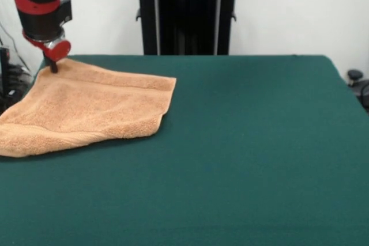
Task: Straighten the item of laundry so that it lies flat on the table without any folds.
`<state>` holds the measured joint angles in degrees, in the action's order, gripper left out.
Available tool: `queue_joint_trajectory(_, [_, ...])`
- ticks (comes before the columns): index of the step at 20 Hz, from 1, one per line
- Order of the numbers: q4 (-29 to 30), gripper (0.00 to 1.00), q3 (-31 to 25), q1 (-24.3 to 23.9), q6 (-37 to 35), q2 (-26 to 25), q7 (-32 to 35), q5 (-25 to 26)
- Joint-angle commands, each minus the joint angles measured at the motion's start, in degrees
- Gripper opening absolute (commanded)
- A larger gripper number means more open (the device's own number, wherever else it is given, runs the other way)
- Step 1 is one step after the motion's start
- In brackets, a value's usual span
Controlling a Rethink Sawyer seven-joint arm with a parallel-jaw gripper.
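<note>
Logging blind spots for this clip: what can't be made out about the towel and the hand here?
- Hand, front view: shut at the towel's far corner, but too small and dark to tell if it is gripping.
- Towel: left part cut off by the picture's edge; the layer beneath its near fold is hidden.
- Table: near edge out of frame.

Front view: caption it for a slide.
Tool touches the far corner of a folded towel on the green table.

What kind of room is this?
Probably a robot lab: a red and black robot arm reaches over a big green table holding only an orange towel, before a plain white wall.
</note>
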<state>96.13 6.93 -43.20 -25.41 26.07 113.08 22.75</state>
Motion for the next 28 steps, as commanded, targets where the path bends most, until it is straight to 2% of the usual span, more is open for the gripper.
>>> queue_joint_trajectory(1, [1.07,0.00,-3.80,5.88,2.05,-4.92,6.22,-0.32])
queue_joint_trajectory(6, [-1.98,0.00,-4.10,10.32,3.57,-6.51,8.73,-1.86])
queue_joint_trajectory(8, [-1.19,0.00,-4.59,11.36,3.05,-4.73,8.23,-2.16])
queue_joint_trajectory(13, [2.05,0.00,-5.45,12.33,-3.64,2.17,6.72,-4.96])
queue_joint_trajectory(19, [3.16,0.00,-5.23,14.10,-7.56,5.25,7.08,-7.95])
queue_joint_trajectory(28, [1.69,0.00,-4.69,18.00,-9.00,3.98,10.12,-13.43])
